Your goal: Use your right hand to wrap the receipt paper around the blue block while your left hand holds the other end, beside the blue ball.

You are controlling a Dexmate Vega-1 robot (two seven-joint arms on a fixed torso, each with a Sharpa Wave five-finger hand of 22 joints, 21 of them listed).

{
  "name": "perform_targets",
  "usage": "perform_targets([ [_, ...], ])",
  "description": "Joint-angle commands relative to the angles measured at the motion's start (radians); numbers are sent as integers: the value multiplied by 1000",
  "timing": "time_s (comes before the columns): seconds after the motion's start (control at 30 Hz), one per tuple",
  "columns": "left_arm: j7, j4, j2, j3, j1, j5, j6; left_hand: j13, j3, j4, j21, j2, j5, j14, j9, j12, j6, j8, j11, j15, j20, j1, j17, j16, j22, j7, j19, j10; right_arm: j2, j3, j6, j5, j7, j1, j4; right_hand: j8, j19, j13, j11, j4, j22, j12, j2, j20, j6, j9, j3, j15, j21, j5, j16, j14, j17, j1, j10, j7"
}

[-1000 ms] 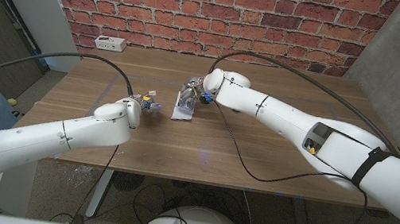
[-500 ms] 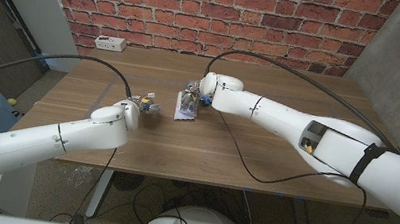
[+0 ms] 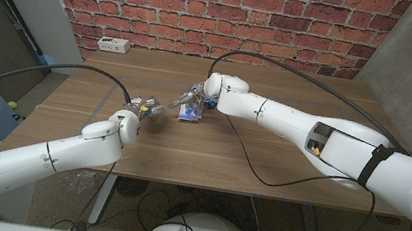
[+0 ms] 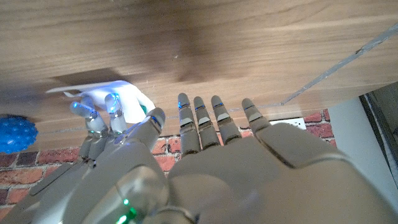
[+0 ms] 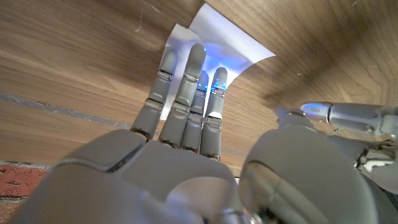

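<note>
1. The receipt paper (image 5: pixel 227 43) is a white strip near the middle of the wooden table (image 3: pixel 282 157). In the head view it lies under the right hand (image 3: pixel 195 104).
2. The paper looks bent and lit blue under the right hand's fingers (image 5: pixel 186 87), which press on it.
3. The blue block (image 3: pixel 187 113) sits under the right hand, mostly hidden.
4. The left hand does not hold the paper; its fingers (image 4: pixel 199 121) are stretched out.
5. The blue ball (image 4: pixel 15 132) shows in the left wrist view, beside the paper.
</note>
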Motion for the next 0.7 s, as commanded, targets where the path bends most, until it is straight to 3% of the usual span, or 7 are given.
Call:
perform_targets([
  [0.03,304,57,-54,-136,175,70,-245,3,-3,-18,12,-2,-4,12,2,1,-37,-9,-8,-8,5,11,5,-1,2,-18,28,1,-33,34,79,8,35,-19,-15,-14,-5,1,12,17,-1,7,-10,4,-9,-4,-27,11,-8,15,-16,-17,-16,-48,-15,2],
  [0.17,367,91,-76,-159,203,103,-326,5,-16,-9,29,12,-6,72,4,17,-13,5,-1,-15,1,0,16,23,2,2,69,52,-38,49,104,10,34,-30,-14,-25,-2,3,20,19,-1,16,49,6,-5,-6,-9,19,-10,29,-18,-18,-26,-50,-10,6],
  [0.3,470,146,-107,-183,232,142,-442,23,-33,2,64,33,-5,218,13,73,146,53,28,-19,-24,-8,41,81,5,102,143,220,-36,58,100,2,20,-40,-12,-47,12,-2,20,-89,-1,26,175,6,20,-9,108,19,-6,17,-8,-12,-48,123,3,8],
  [0.4,541,170,-144,-211,258,160,-489,72,137,-83,120,66,55,365,70,142,331,165,43,-19,-48,202,85,162,16,127,220,372,-36,66,105,2,13,-46,-8,-49,14,-3,20,-95,-1,25,178,6,22,-10,114,19,-5,13,-7,-9,-48,130,2,11],
  [0.43,536,158,-150,-211,261,182,-448,102,288,-112,149,17,116,421,95,170,359,210,48,-10,-55,313,80,171,21,122,246,428,-36,67,106,0,10,-47,-7,-54,14,-3,20,-119,-2,26,190,9,25,-10,136,19,-4,11,-3,-11,-43,162,1,10],
  [0.5,579,168,-189,-207,265,231,-394,144,419,-121,183,-64,182,462,116,201,377,243,38,-14,-54,393,80,187,34,142,269,474,-35,67,102,-6,6,-49,-8,-60,15,-2,19,-150,-3,27,191,6,27,-11,158,18,-4,10,-5,-10,-48,196,2,8],
  [0.7,769,263,-290,-195,257,342,-400,206,418,-102,235,-110,203,456,142,232,374,257,19,-47,-70,497,169,270,66,125,279,470,-33,57,98,-30,-2,-52,-12,-70,19,-6,12,-197,-3,27,191,0,33,-12,195,7,-1,8,-8,-2,-55,244,5,-6],
])
